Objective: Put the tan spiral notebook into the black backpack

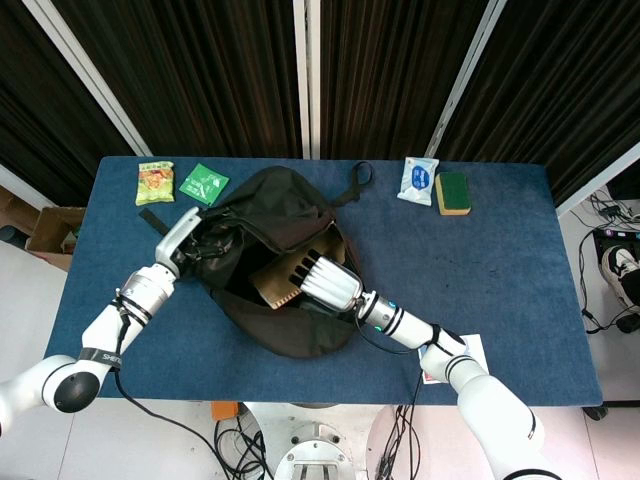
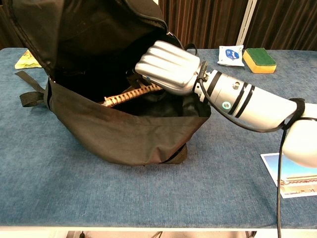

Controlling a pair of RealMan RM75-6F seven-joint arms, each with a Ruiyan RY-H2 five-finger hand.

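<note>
Reaching into the mouth of the black backpack (image 2: 133, 134) from about four o'clock, the right hand (image 2: 168, 67) held the tan spiral notebook (image 2: 130, 94) with its fingers curled over it, the wire-bound edge showing just above the bag's near lip while the rest of the cover sat already inside the opening. At about nine o'clock the left hand (image 1: 178, 238) gripped the bag's rim and flap, holding the mouth wide, though how its fingers lay on the fabric could not be made out. To finish the step cleanly, the notebook would probably need to be slid deeper, along the bag's length, until the spiral cleared the lip, the left hand keeping the opening taut so that the wire coil did not snag the lining, and only then should it be let go. On the blue table (image 1: 500, 300), at the near right corner, lay a printed card (image 2: 292, 174), its text too small to read. Farther off, along the back edge, sat a white wipes packet (image 1: 417, 180) beside a green-and-yellow sponge (image 1: 452, 193), and to the left a green sachet (image 1: 204, 184) and a snack bag (image 1: 155, 182); none of their labels was legible.
</note>
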